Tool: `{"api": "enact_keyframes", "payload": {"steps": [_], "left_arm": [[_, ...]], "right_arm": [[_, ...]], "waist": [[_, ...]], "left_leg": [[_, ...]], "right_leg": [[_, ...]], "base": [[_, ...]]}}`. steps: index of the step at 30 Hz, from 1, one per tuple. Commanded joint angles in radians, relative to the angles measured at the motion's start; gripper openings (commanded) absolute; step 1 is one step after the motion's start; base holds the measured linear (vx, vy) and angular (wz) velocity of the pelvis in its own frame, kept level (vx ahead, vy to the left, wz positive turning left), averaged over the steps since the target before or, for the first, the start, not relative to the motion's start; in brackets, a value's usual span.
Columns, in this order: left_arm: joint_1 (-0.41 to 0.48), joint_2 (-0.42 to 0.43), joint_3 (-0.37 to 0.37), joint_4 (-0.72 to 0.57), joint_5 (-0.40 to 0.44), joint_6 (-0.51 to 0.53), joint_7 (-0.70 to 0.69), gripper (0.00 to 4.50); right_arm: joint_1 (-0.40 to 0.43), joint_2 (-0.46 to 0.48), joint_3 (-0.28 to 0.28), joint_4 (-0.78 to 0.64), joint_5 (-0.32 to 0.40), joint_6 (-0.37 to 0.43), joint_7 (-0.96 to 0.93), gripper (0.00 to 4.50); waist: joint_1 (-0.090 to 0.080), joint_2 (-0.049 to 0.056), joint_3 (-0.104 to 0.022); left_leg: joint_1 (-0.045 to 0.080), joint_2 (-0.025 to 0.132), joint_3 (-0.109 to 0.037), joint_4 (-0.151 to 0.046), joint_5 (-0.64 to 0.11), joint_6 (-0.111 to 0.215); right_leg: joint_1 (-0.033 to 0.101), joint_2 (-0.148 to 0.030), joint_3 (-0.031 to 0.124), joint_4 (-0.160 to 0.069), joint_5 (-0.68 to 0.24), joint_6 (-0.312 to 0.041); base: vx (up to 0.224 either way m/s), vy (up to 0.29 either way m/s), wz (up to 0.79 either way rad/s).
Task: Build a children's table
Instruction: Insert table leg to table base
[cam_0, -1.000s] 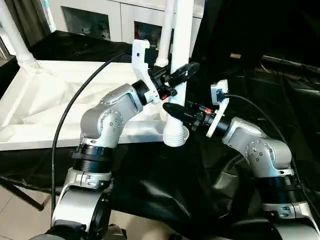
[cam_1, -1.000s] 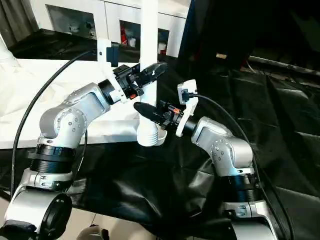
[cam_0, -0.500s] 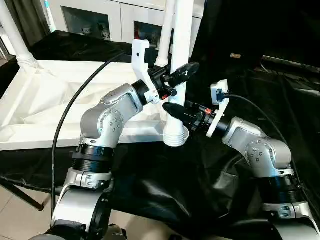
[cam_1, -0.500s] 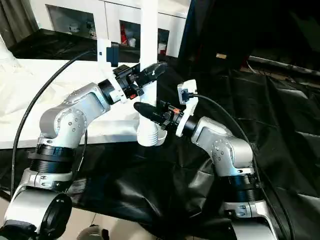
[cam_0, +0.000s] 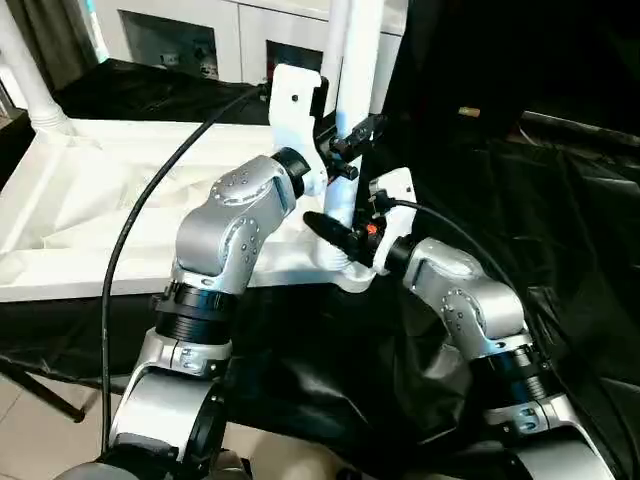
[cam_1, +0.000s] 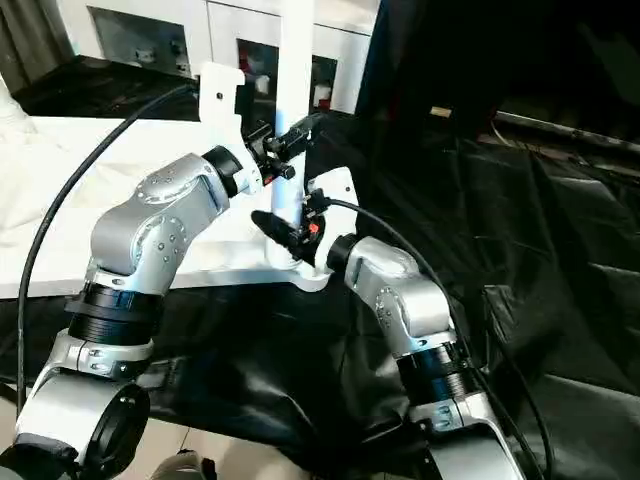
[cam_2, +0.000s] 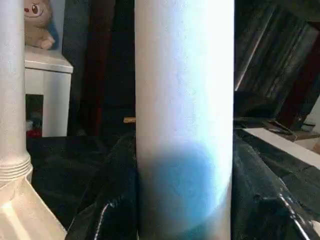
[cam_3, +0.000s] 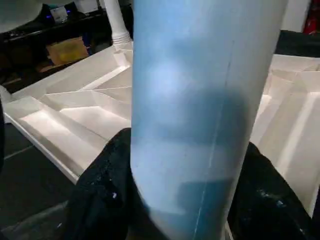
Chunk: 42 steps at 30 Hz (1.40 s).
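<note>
Both wrists have rolled since a second ago, and the leg's ribbed foot, then hanging just off the tabletop's near corner, is now sitting at that corner's socket. White tapered leg (cam_0: 356, 60) is standing upright at the near corner of the upturned tabletop (cam_0: 90, 190). Left gripper (cam_0: 352, 140) is clamping the leg partway up; in its wrist view black fingers (cam_2: 107, 200) are flanking the tube. Right gripper (cam_0: 335, 232) is grasping the same leg lower, just above the socket. Another leg (cam_0: 25, 70) is standing at the far corner.
</note>
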Motion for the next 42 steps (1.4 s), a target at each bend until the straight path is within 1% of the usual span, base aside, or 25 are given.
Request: {"api": "enact_keyframes", "payload": {"steps": [1,5,6,7,9,10,11,12,13,15,18,19,20,22,23,25,26,28,31,33,34,35,40,41,42], "left_arm": [[-0.027,-0.007,-0.005,-0.031,0.021,-0.017,0.024,1.84],[-0.029,0.004,-0.013,-0.023,0.03,-0.036,0.009,1.84],[-0.028,0.013,-0.019,-0.022,0.031,-0.045,-0.01,2.4],[-0.024,0.023,-0.023,-0.024,0.015,-0.048,-0.054,2.54],[-0.011,0.041,-0.016,-0.033,-0.041,-0.021,-0.145,2.57],[-0.002,0.045,0.005,-0.029,-0.077,-0.014,-0.184,2.64],[0.006,0.05,0.025,-0.024,-0.105,-0.014,-0.215,2.76],[0.013,0.053,0.041,-0.019,-0.125,-0.016,-0.241,2.76],[0.027,0.069,0.045,-0.02,-0.157,-0.002,-0.302,2.82],[0.047,0.093,0.044,-0.027,-0.207,0.024,-0.395,2.85],[0.076,0.125,0.052,-0.032,-0.3,0.096,-0.523,2.85],[0.08,0.134,0.049,-0.031,-0.314,0.113,-0.55,2.85],[0.087,0.151,0.039,-0.031,-0.329,0.132,-0.595,2.85],[0.094,0.171,0.027,-0.03,-0.35,0.163,-0.65,2.85],[0.095,0.173,0.026,-0.029,-0.353,0.167,-0.656,2.85],[0.105,0.194,0.001,-0.029,-0.356,0.187,-0.697,2.51],[0.107,0.199,-0.009,-0.028,-0.351,0.188,-0.705,2.51],[0.11,0.199,-0.018,-0.023,-0.343,0.182,-0.711,2.51],[0.107,0.191,-0.008,-0.013,-0.346,0.182,-0.708,2.09],[0.104,0.183,0.003,-0.01,-0.354,0.184,-0.698,2.1],[0.104,0.183,0.004,-0.01,-0.354,0.184,-0.698,1.97],[0.101,0.179,0.01,-0.005,-0.354,0.181,-0.691,1.97],[0.1,0.171,0.021,-0.002,-0.353,0.166,-0.673,1.91],[0.099,0.161,0.034,-0.011,-0.358,0.163,-0.652,1.91],[0.099,0.161,0.035,-0.012,-0.359,0.162,-0.651,1.91]], "right_arm": [[-0.007,-0.005,0.0,0.019,-0.03,-0.022,-0.01,1.95],[-0.011,-0.006,-0.006,0.021,-0.023,-0.024,-0.003,1.95],[-0.012,-0.007,-0.009,0.02,-0.019,-0.025,0.003,1.95],[-0.012,-0.009,-0.013,0.019,-0.012,-0.028,0.016,1.95],[-0.008,-0.017,-0.025,0.009,0.019,-0.022,0.068,1.95],[-0.002,-0.027,-0.031,-0.007,0.053,-0.005,0.118,1.95],[0.009,-0.04,-0.031,-0.027,0.083,0.011,0.171,1.94],[0.018,-0.052,-0.029,-0.045,0.108,0.025,0.214,1.94],[0.031,-0.073,-0.026,-0.067,0.142,0.054,0.272,1.93],[0.046,-0.099,-0.021,-0.089,0.181,0.088,0.34,1.93],[0.072,-0.149,-0.011,-0.118,0.237,0.143,0.459,1.93],[0.078,-0.16,-0.008,-0.123,0.248,0.157,0.487,1.93],[0.083,-0.174,-0.003,-0.128,0.26,0.168,0.518,1.93],[0.089,-0.193,0.002,-0.136,0.275,0.184,0.556,1.93],[0.089,-0.195,0.002,-0.137,0.277,0.186,0.56,1.93],[0.097,-0.225,0.018,-0.153,0.281,0.204,0.6,1.93],[0.099,-0.235,0.025,-0.158,0.279,0.209,0.611,1.93],[0.103,-0.244,0.032,-0.166,0.278,0.215,0.622,1.93],[0.106,-0.245,0.033,-0.169,0.278,0.219,0.627,1.93],[0.107,-0.243,0.034,-0.169,0.271,0.217,0.628,1.93],[0.107,-0.243,0.034,-0.169,0.271,0.217,0.628,1.93],[0.106,-0.244,0.034,-0.167,0.268,0.214,0.626,1.93],[0.103,-0.243,0.036,-0.165,0.259,0.202,0.621,1.92],[0.101,-0.237,0.042,-0.161,0.227,0.167,0.602,1.92],[0.101,-0.236,0.043,-0.16,0.223,0.163,0.6,1.92]], "waist": [[-0.004,0.005,-0.08],[-0.004,0.006,-0.08],[-0.004,0.006,-0.08],[-0.003,0.004,-0.08],[-0.003,0.006,-0.08],[-0.002,0.007,-0.08],[0.0,0.008,-0.08],[0.0,0.007,-0.08],[0.001,0.009,-0.081],[0.004,0.007,-0.081],[0.007,0.012,-0.081],[0.008,0.012,-0.08],[0.007,0.016,-0.079],[0.006,0.013,-0.077],[0.007,0.017,-0.076],[0.006,0.019,-0.077],[0.007,0.021,-0.076],[0.006,0.018,-0.078],[0.006,0.018,-0.08],[0.007,0.016,-0.08],[0.007,0.016,-0.079],[0.007,0.018,-0.079],[0.007,0.018,-0.08],[0.006,0.017,-0.08],[0.007,0.017,-0.079]], "left_leg": [[0.022,0.024,-0.013,-0.071,-0.136,-0.029],[0.022,0.025,-0.014,-0.071,-0.146,-0.028],[0.022,0.025,-0.014,-0.071,-0.146,-0.028],[0.023,0.023,-0.014,-0.071,-0.141,-0.025],[0.023,0.024,-0.013,-0.071,-0.139,-0.024],[0.023,0.023,-0.013,-0.07,-0.14,-0.025],[0.024,0.022,-0.011,-0.07,-0.143,-0.018],[0.023,0.024,-0.012,-0.07,-0.138,-0.014],[0.024,0.025,-0.012,-0.07,-0.132,-0.008],[0.024,0.024,-0.011,-0.07,-0.126,0.006],[0.026,0.024,-0.01,-0.069,-0.132,0.003],[0.026,0.025,-0.01,-0.07,-0.138,0.004],[0.025,0.026,-0.012,-0.071,-0.15,0.0],[0.026,0.026,-0.012,-0.073,-0.178,-0.012],[0.027,0.026,-0.013,-0.074,-0.184,-0.016],[0.029,0.027,-0.015,-0.075,-0.19,-0.025],[0.03,0.028,-0.016,-0.076,-0.192,-0.027],[0.029,0.028,-0.015,-0.075,-0.188,-0.029],[0.028,0.028,-0.015,-0.073,-0.179,-0.029],[0.027,0.026,-0.014,-0.072,-0.172,-0.027],[0.027,0.026,-0.014,-0.072,-0.173,-0.026],[0.028,0.026,-0.014,-0.072,-0.176,-0.026],[0.028,0.027,-0.015,-0.072,-0.174,-0.026],[0.027,0.027,-0.015,-0.072,-0.173,-0.025],[0.027,0.028,-0.015,-0.072,-0.175,-0.027]], "right_leg": [[0.054,-0.069,0.045,-0.074,-0.116,-0.149],[0.054,-0.069,0.045,-0.075,-0.129,-0.146],[0.054,-0.069,0.045,-0.075,-0.128,-0.146],[0.054,-0.069,0.044,-0.075,-0.125,-0.147],[0.053,-0.069,0.044,-0.073,-0.123,-0.15],[0.054,-0.069,0.045,-0.072,-0.119,-0.156],[0.057,-0.068,0.044,-0.072,-0.105,-0.167],[0.058,-0.068,0.045,-0.07,-0.091,-0.171],[0.058,-0.068,0.044,-0.069,-0.069,-0.182],[0.06,-0.067,0.044,-0.068,-0.061,-0.193],[0.058,-0.068,0.043,-0.067,-0.079,-0.205],[0.058,-0.068,0.043,-0.069,-0.091,-0.208],[0.057,-0.07,0.042,-0.071,-0.111,-0.209],[0.056,-0.071,0.042,-0.076,-0.156,-0.202],[0.056,-0.071,0.042,-0.077,-0.168,-0.197],[0.055,-0.071,0.042,-0.078,-0.182,-0.191],[0.054,-0.071,0.042,-0.079,-0.185,-0.188],[0.057,-0.072,0.043,-0.078,-0.172,-0.19],[0.057,-0.072,0.042,-0.076,-0.151,-0.202],[0.058,-0.072,0.043,-0.075,-0.146,-0.203],[0.058,-0.072,0.043,-0.076,-0.15,-0.203],[0.057,-0.072,0.042,-0.077,-0.155,-0.202],[0.058,-0.071,0.042,-0.076,-0.152,-0.202],[0.058,-0.071,0.042,-0.076,-0.148,-0.203],[0.058,-0.072,0.042,-0.076,-0.151,-0.203]], "base": [[0.0,0.0,0.0],[0.0,0.0,0.0],[0.0,0.0,0.0],[0.0,0.0,0.0],[0.0,0.0,0.0],[0.0,0.0,0.0],[0.0,0.0,0.0],[0.0,0.0,0.0],[0.0,0.0,0.0],[0.0,0.0,0.0],[0.0,0.0,0.0],[0.0,0.0,0.0],[0.0,0.0,0.0],[0.0,0.0,0.0],[0.0,0.0,0.0],[0.0,0.0,0.0],[0.0,0.0,0.0],[0.0,0.0,0.0],[0.0,0.0,0.0],[0.0,0.0,0.0],[0.0,0.0,0.0],[0.0,0.0,0.0],[0.0,0.0,0.0],[0.0,0.0,0.0],[0.0,0.0,0.0]]}}
